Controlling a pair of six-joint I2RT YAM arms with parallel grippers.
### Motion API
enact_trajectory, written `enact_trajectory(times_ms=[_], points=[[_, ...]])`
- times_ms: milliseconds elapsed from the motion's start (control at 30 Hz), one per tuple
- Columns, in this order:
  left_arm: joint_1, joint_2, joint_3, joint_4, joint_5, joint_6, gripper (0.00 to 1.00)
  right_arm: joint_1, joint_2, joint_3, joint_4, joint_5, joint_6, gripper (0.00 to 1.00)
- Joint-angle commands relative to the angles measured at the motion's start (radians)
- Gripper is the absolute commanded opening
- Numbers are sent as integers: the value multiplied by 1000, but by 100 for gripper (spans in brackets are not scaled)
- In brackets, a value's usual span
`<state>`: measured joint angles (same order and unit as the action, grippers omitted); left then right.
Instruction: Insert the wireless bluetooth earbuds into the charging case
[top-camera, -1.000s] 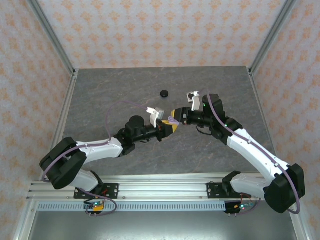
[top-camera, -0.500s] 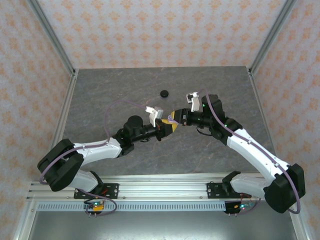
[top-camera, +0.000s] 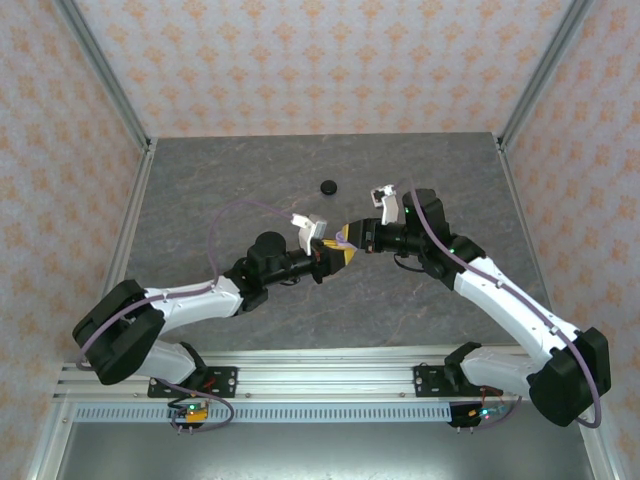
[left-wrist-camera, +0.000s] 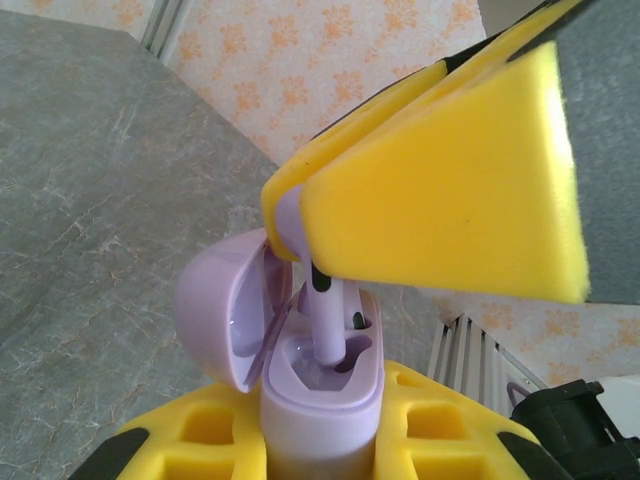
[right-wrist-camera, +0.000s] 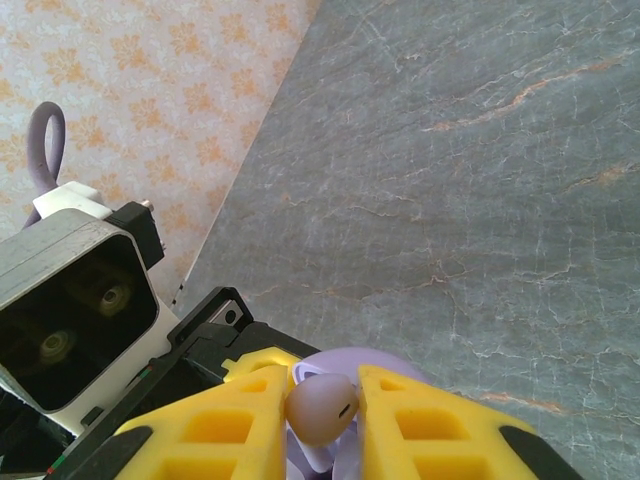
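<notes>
Over the grey marbled desk (top-camera: 200, 200), the left gripper (left-wrist-camera: 320, 445) is clamped on an open lavender plastic charging case (left-wrist-camera: 318, 395) (lid swung toward 9 o'clock in its wrist view). A small round black case (top-camera: 327, 186) lies at 12 o'clock. The right gripper (right-wrist-camera: 322, 425) pinches a pale lavender stemmed earbud (right-wrist-camera: 320, 405), its stem reaching into the case's well.

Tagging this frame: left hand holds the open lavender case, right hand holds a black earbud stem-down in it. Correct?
One error: the earbud in the right hand is pale lavender, not black, as the right wrist view shows. The rest holds: the left hand grips the open lavender case, and the earbud's stem is in it.
</notes>
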<state>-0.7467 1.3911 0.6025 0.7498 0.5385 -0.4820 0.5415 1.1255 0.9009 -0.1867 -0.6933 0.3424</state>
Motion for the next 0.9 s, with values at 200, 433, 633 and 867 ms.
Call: enact_trajectory(times_ms=[200, 433, 633, 867], points=[[-6, -64, -2, 2, -42, 43, 5, 15, -16, 41, -79, -31, -46, 23], [-20, -94, -8, -27, -52, 109, 5, 18, -16, 55, -118, -50, -70, 26], [-25, -109, -4, -53, -55, 137, 5, 21, -15, 62, -137, -54, -84, 27], [-27, -112, -1, -55, -55, 140, 5, 20, -16, 65, -145, -55, -90, 27]])
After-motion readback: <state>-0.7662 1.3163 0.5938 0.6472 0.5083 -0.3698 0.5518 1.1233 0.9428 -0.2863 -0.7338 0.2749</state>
